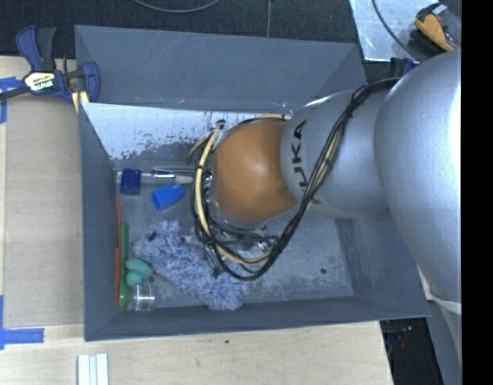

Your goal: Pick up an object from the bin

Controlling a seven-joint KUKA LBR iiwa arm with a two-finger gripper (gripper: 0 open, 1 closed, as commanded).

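Observation:
My gripper is low in the middle of the bin, its dark body showing under the wrist cover among looped cables. It hangs over the right edge of a crumpled blue-grey fuzzy cloth spread on the floor at front left. A small blue block lies just to the gripper's left, toward the back. A white tube with a blue square cap lies beyond that block near the back left wall.
Along the left wall lie a thin orange stick and a green stick. A teal green lump and a small clear cylinder sit in the front left corner. The arm fills the bin's right side.

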